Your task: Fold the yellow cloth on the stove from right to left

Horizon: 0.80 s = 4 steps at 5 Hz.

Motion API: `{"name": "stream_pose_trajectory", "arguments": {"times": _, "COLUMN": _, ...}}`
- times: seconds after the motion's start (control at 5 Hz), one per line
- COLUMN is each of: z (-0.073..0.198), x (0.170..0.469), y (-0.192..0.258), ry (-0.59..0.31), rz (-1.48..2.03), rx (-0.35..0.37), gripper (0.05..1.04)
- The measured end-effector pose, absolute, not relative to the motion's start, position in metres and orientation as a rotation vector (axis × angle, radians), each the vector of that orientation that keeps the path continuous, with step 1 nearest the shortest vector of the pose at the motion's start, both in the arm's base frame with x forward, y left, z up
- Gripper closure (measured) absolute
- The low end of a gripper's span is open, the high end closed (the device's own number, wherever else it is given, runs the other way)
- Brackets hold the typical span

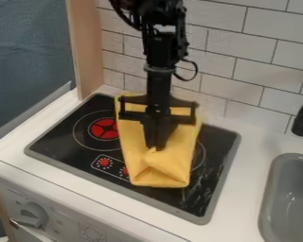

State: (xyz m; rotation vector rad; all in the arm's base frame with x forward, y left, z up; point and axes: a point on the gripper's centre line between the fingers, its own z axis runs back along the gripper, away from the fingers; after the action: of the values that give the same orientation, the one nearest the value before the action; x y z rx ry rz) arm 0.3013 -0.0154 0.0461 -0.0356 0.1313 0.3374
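1. Yellow cloth point(164, 172) is lying over the middle of the black stovetop point(72, 137), its far end reaching toward the tiled wall point(260, 71) and its near end showing creases.
2. The tool point(156, 147) is pointing down over the cloth and, by the look of it, clenching a small raised tuft of fabric.
3. A red burner mark point(105, 129) is showing beside the cloth's left edge; the white counter point(243, 189) is framing the stovetop, with a grey sink point(293, 203) sitting to the right.
4. The step in hand is seemingly gripping the fabric. Any next move is calling for a secure pinch, since so small a tuft could be slipping free.
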Motion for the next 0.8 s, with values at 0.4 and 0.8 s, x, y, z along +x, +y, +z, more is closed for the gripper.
{"name": "stream_pose_trajectory", "arguments": {"times": 0.4, "z": 0.0459, "x": 0.2993, "y": -0.0156, "ry": 0.147, "rz": 0.382, "rx": -0.035, "gripper": 0.854}}
{"name": "stream_pose_trajectory", "arguments": {"times": 0.8, "z": 0.0453, "x": 0.2975, "y": -0.0147, "ry": 0.149, "rz": 0.413, "rx": -0.026, "gripper": 0.291}}
